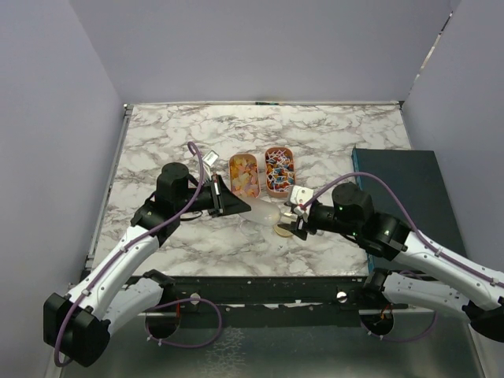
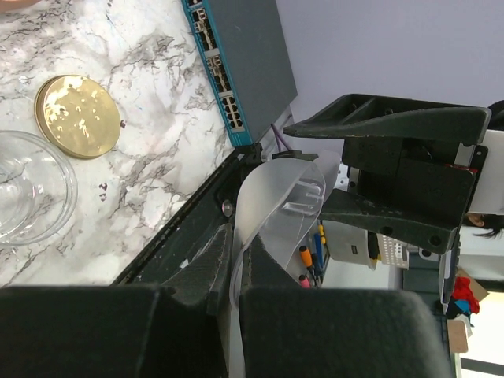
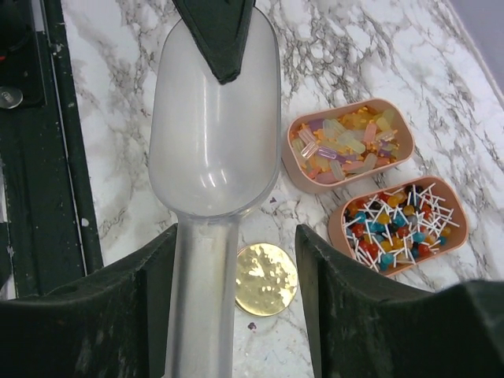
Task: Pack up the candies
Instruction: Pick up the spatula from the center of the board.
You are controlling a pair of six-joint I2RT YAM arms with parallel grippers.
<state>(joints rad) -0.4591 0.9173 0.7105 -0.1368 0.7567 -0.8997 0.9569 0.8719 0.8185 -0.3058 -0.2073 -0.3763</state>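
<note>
The candies lie in two oval trays: orange-yellow ones [image 3: 346,142] [image 1: 243,175] and mixed red, blue and white ones [image 3: 398,224] [image 1: 279,167]. A translucent plastic scoop [image 3: 213,134] [image 1: 264,211] looks empty. My left gripper [image 1: 235,203] [image 2: 236,252] is shut on the scoop's front rim. My right gripper [image 1: 295,216] [image 3: 236,236] is open around the scoop's handle [image 3: 201,299], which rests against its left finger. The gold lid [image 3: 266,279] [image 1: 282,231] [image 2: 77,116] lies on the marble under the right gripper.
A clear round jar [image 2: 27,189] stands open next to the gold lid. A dark blue box [image 1: 402,189] lies at the table's right side. The black front rail [image 1: 260,287] runs just below the grippers. Walls enclose the table.
</note>
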